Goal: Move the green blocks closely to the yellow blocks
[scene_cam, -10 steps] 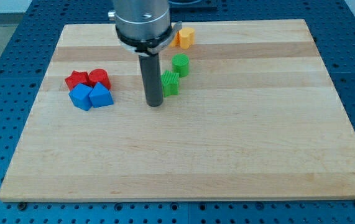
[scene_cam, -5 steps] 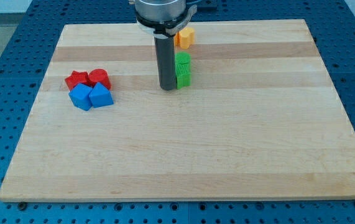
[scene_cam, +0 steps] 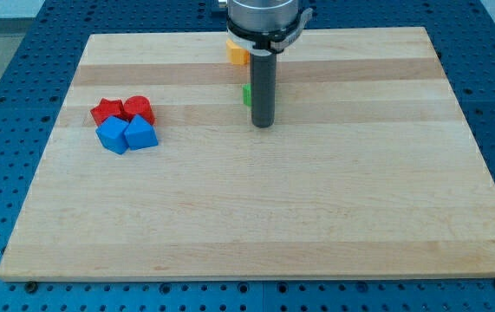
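- Tip [scene_cam: 263,125] down on the tabletop [scene_cam: 316,217], a plain rod with no end effector to open or close.
- Green block [scene_cam: 246,94] just left of the rod, mostly hidden, shape unclear.
- Yellow block [scene_cam: 237,53] above that, near it.
- Red blocks [scene_cam: 122,110] and blue blocks [scene_cam: 127,134] clustered well left of the rod.

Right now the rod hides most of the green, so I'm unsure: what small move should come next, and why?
Probably back my tip off toward the view's bottom right. Only a green sliver shows at the rod's left edge, just below the yellow-orange block. The greens look close already, and clearing the view would confirm it.
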